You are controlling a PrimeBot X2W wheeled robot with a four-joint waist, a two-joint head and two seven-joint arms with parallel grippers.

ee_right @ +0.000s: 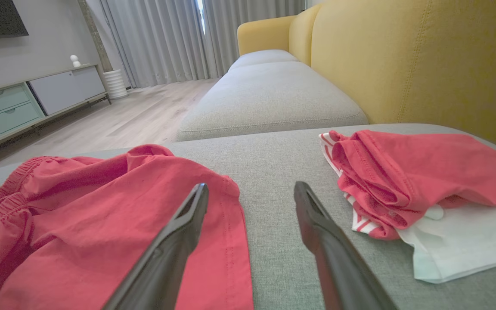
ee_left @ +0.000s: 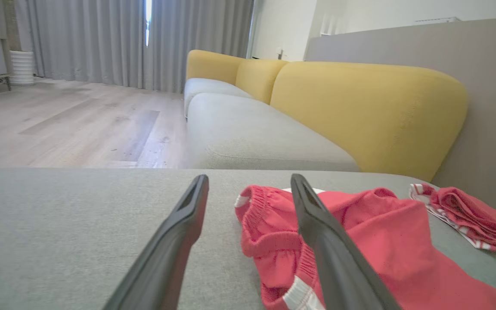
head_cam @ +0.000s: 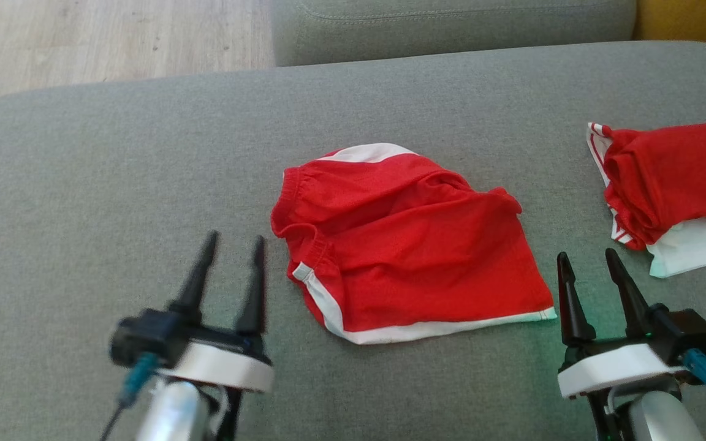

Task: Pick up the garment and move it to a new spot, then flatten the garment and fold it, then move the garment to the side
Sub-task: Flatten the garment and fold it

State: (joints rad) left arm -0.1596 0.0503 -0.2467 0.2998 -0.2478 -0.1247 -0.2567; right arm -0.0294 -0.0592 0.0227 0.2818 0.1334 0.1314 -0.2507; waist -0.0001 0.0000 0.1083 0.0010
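Left gripper (head_cam: 236, 239) gapes beside rumpled red shorts (head_cam: 414, 257) (white trim, waistband bunched).

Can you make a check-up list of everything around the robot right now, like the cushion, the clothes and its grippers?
Surface: grey cushion, carrying the clothes.
Job's things: red shorts, rumpled, lying between the grippers.
Clutter: folded red and white clothes at the right edge.
Grippers: left gripper and right gripper open, holding nothing.
Cables: blue plug lead at each wrist.
Surroundings: yellow sofa back, wooden floor, grey curtains.
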